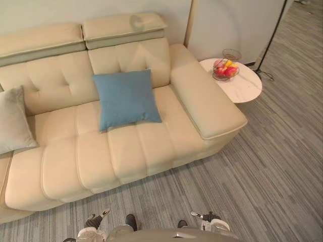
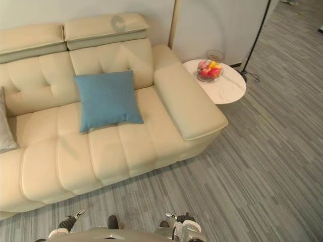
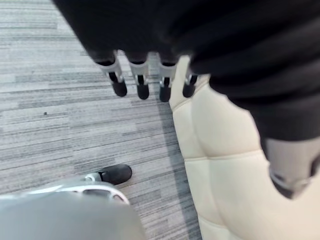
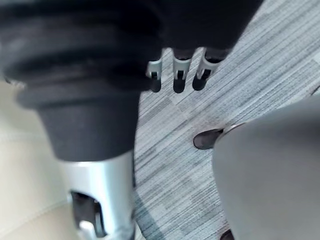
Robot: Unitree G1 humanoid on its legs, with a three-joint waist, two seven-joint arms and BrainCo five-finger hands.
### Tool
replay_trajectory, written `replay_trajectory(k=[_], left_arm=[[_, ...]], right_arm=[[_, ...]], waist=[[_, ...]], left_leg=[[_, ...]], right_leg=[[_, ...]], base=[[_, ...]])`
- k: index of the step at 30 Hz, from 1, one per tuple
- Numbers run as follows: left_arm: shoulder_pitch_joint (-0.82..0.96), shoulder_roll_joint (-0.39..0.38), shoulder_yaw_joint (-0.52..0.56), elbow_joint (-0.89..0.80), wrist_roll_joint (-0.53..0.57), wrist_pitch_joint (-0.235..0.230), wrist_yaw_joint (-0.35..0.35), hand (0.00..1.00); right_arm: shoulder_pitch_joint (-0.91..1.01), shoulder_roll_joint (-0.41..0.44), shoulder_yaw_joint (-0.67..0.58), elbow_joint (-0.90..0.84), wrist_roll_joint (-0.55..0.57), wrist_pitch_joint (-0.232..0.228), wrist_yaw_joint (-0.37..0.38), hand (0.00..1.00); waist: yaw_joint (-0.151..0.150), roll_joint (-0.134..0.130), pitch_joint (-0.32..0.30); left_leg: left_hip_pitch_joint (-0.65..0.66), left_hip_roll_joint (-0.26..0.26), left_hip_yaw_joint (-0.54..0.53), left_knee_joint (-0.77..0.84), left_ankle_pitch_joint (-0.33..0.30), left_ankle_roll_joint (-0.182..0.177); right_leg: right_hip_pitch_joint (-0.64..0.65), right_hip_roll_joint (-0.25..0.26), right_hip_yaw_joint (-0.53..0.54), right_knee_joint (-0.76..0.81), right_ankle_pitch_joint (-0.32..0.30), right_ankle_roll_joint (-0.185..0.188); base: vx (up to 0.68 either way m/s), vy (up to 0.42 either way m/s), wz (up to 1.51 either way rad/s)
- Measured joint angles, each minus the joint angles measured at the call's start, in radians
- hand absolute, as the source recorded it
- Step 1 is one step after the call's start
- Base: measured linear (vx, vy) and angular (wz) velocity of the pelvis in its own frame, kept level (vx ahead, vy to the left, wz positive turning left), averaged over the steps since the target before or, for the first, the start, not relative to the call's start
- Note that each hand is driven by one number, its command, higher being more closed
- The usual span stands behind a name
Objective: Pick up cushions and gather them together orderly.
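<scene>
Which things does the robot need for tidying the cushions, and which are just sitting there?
For the job: blue cushion, grey cushion, the sofa they rest on, and the open left hand and right hand.
Just sitting there: round white table, fruit bowl, small bowl behind it.

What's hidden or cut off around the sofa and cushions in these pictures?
Grey cushion: cut by the left edge in both eye views.
Sofa: its left end runs past that edge, so further cushions there cannot be ruled out.
Fruit in the bowl: too small to name.
</scene>
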Motion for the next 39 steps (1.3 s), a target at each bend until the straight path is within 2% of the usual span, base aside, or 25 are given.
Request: replay_trajectory(k=[3,4,7,12,13,14,15,16,17,18,19,20,21,22,24,26,29,31,32,33,34,35,37,39], left_arm=[[-0.001,-0.002,0.002,-0.003,-0.001,0.0,0.001,0.0],[-0.003,-0.002,0.008,-0.003,-0.003,0.0,0.001,0.0],[0.001,-0.009,0.014,-0.002,-0.019,0.0,0.001,0.0],[-0.002,-0.01,0.014,0.0,-0.019,0.0,0.001,0.0],[-0.009,-0.009,0.012,-0.001,-0.019,0.0,0.001,0.0],[-0.011,-0.007,0.012,0.0,-0.019,0.0,0.001,0.0],[-0.019,-0.006,0.012,0.0,-0.019,0.0,0.001,0.0],[-0.031,-0.005,0.016,-0.001,-0.019,-0.001,0.0,0.0],[-0.035,-0.005,0.019,-0.001,-0.019,-0.001,0.0,0.0],[-0.044,-0.015,0.022,-0.01,-0.019,-0.002,-0.001,0.0],[-0.072,-0.036,0.02,-0.013,-0.019,-0.006,0.0,0.0],[-0.075,-0.041,0.017,-0.018,-0.019,-0.007,-0.002,0.0],[-0.075,-0.041,-0.001,-0.033,-0.018,-0.007,-0.002,0.0],[-0.076,-0.041,0.0,-0.037,-0.018,-0.007,-0.002,0.0],[-0.081,-0.042,-0.004,-0.037,-0.018,-0.007,-0.002,0.0],[-0.083,-0.049,-0.022,-0.03,-0.018,-0.006,-0.008,0.0],[-0.083,-0.058,-0.041,-0.011,-0.018,-0.005,-0.019,0.0],[-0.075,-0.065,-0.04,-0.009,-0.017,-0.004,-0.02,0.0],[-0.065,-0.077,-0.036,-0.013,-0.022,-0.003,-0.022,0.0],[-0.067,-0.083,-0.04,-0.015,-0.018,-0.003,-0.023,0.0],[-0.07,-0.086,-0.04,-0.015,-0.018,-0.004,-0.024,0.0],[-0.071,-0.086,-0.038,-0.017,-0.019,-0.005,-0.024,0.0],[-0.07,-0.088,-0.038,-0.029,-0.019,-0.006,-0.024,0.0],[-0.069,-0.092,-0.038,-0.04,-0.019,-0.007,-0.025,0.0]], right_arm=[[0.0,0.0,0.0,-0.006,0.011,-0.001,-0.002,0.0],[0.0,0.0,0.0,-0.01,0.011,-0.002,-0.004,0.0],[0.011,0.004,0.0,-0.04,0.014,-0.004,-0.004,0.0],[0.018,0.004,0.001,-0.068,0.011,0.0,-0.004,0.0],[0.016,0.008,0.003,-0.076,0.011,0.001,-0.004,0.0],[0.011,0.01,0.004,-0.077,0.011,0.0,-0.004,0.0],[0.001,0.009,0.015,-0.074,0.011,0.0,-0.004,0.0],[-0.007,0.006,0.049,-0.076,0.01,0.0,-0.003,0.0],[-0.007,0.005,0.051,-0.077,0.01,-0.001,-0.003,0.0],[-0.009,0.002,0.046,-0.078,0.012,0.0,-0.002,0.0],[-0.023,-0.03,0.04,-0.079,0.013,0.0,-0.002,0.0],[-0.023,-0.037,0.042,-0.078,0.011,0.0,-0.003,0.0],[-0.026,-0.04,0.044,-0.079,0.01,-0.002,-0.002,0.0],[-0.027,-0.04,0.045,-0.079,0.011,-0.006,-0.002,0.0],[-0.028,-0.042,0.045,-0.077,0.01,-0.008,-0.003,0.0],[-0.028,-0.046,0.045,-0.074,0.01,-0.007,-0.003,0.0],[-0.025,-0.056,0.046,-0.071,0.01,-0.005,-0.004,0.0],[-0.021,-0.059,0.046,-0.058,0.011,-0.004,-0.005,0.0],[-0.021,-0.062,0.046,-0.047,0.011,-0.004,-0.005,0.0],[-0.022,-0.065,0.048,-0.041,0.011,-0.003,-0.007,0.0],[-0.023,-0.068,0.047,-0.039,0.011,0.0,-0.008,0.0],[-0.022,-0.068,0.046,-0.036,0.012,0.001,-0.01,0.0],[-0.02,-0.067,0.043,-0.033,0.012,0.001,-0.017,0.0],[-0.014,-0.063,0.041,-0.039,0.012,0.0,-0.022,0.0]], waist=[[0.003,0.003,0.006],[0.01,-0.002,0.007],[0.01,-0.005,0.01],[-0.004,-0.003,0.005],[-0.006,-0.004,0.005],[-0.006,-0.004,0.006],[0.0,-0.002,0.011],[0.009,0.003,0.015],[0.007,0.005,0.016],[0.001,0.015,0.022],[-0.01,0.049,0.039],[-0.009,0.06,0.043],[-0.008,0.072,0.043],[-0.008,0.08,0.043],[-0.012,0.086,0.042],[-0.006,0.087,0.042],[-0.012,0.084,0.043],[-0.011,0.07,0.041],[-0.008,0.075,0.042],[-0.004,0.076,0.045],[-0.004,0.083,0.048],[-0.001,0.08,0.051],[0.011,0.079,0.052],[0.017,0.079,0.052]], left_leg=[[0.004,0.008,0.034,0.001,-0.009,-0.013],[0.002,-0.01,-0.027,0.002,-0.042,-0.04],[0.004,-0.024,-0.061,0.001,-0.082,-0.031],[0.044,-0.005,0.082,0.002,-0.102,-0.023],[0.043,0.0,0.146,0.006,-0.106,-0.018],[0.035,0.005,0.168,0.024,-0.117,-0.012],[0.015,0.025,0.218,0.084,-0.152,-0.001],[0.0,0.052,0.264,0.147,-0.182,0.024],[0.0,0.057,0.268,0.164,-0.192,0.027],[0.01,0.055,0.288,0.192,-0.213,0.033],[0.036,0.073,0.331,0.205,-0.229,0.014],[0.044,0.076,0.348,0.205,-0.23,0.013],[0.066,0.08,0.389,0.205,-0.24,-0.003],[0.084,0.088,0.41,0.204,-0.254,-0.023],[0.094,0.098,0.422,0.202,-0.258,-0.031],[0.111,0.114,0.424,0.202,-0.246,-0.05],[0.118,0.14,0.429,0.274,-0.232,-0.067],[0.07,0.197,0.425,0.472,-0.232,-0.067],[0.029,0.256,0.41,0.631,-0.221,-0.047],[-0.015,0.28,0.361,0.732,-0.24,-0.027],[-0.045,0.267,0.295,0.77,-0.274,-0.026],[-0.082,0.228,0.211,0.779,-0.315,-0.03],[-0.123,0.176,0.127,0.754,-0.345,-0.039],[-0.165,0.133,0.045,0.663,-0.352,-0.036]], right_leg=[[-0.041,0.015,0.063,0.009,0.01,-0.007],[-0.082,0.024,0.124,0.019,0.011,-0.016],[-0.129,0.034,0.171,0.025,0.021,-0.028],[-0.188,0.092,0.332,0.028,0.072,-0.024],[-0.218,0.113,0.382,0.025,0.099,-0.023],[-0.227,0.121,0.386,0.025,0.112,-0.025],[-0.26,0.15,0.37,0.023,0.16,-0.027],[-0.286,0.173,0.285,0.006,0.226,-0.062],[-0.284,0.176,0.241,-0.005,0.233,-0.077],[-0.281,0.163,0.084,0.002,0.167,-0.173],[-0.291,0.129,-0.151,0.068,0.081,-0.202],[-0.301,0.106,-0.23,0.102,0.058,-0.215],[-0.307,0.055,-0.394,0.164,0.033,-0.223],[-0.298,0.039,-0.469,0.19,0.033,-0.213],[-0.299,0.055,-0.459,0.198,0.04,-0.176],[-0.3,0.084,-0.421,0.2,0.027,-0.165],[-0.3,0.088,-0.392,0.246,-0.023,-0.161],[-0.288,0.084,-0.362,0.253,-0.049,-0.15],[-0.271,0.094,-0.339,0.252,-0.059,-0.156],[-0.26,0.103,-0.311,0.251,-0.072,-0.169],[-0.246,0.111,-0.282,0.251,-0.077,-0.176],[-0.234,0.113,-0.245,0.252,-0.081,-0.177],[-0.217,0.113,-0.188,0.251,-0.084,-0.172],[-0.202,0.114,-0.13,0.253,-0.089,-0.161]], base=[[-0.12,-0.001,-0.74],[-0.08,0.017,-0.95],[-0.03,0.017,-1.14],[0.06,-0.016,-1.23],[0.08,-0.02,-1.29],[0.09,-0.052,-1.66],[0.09,-0.102,-2.07],[0.09,-0.134,-2.03],[0.1,-0.187,-1.82],[0.08,-0.176,-1.21],[0.05,-0.131,-1.17],[0.02,-0.06,-1.17],[0.05,-0.07,-1.03],[0.08,-0.1,-0.96],[0.09,-0.13,-0.53],[0.07,-0.103,-0.48],[0.03,-0.07,-0.29],[0.05,-0.086,-0.33],[0.1,-0.074,-0.52],[0.15,-0.032,-0.71],[0.14,-0.006,-0.81],[0.13,0.015,-0.77],[0.11,0.051,-0.91],[0.09,0.102,-1.0]])
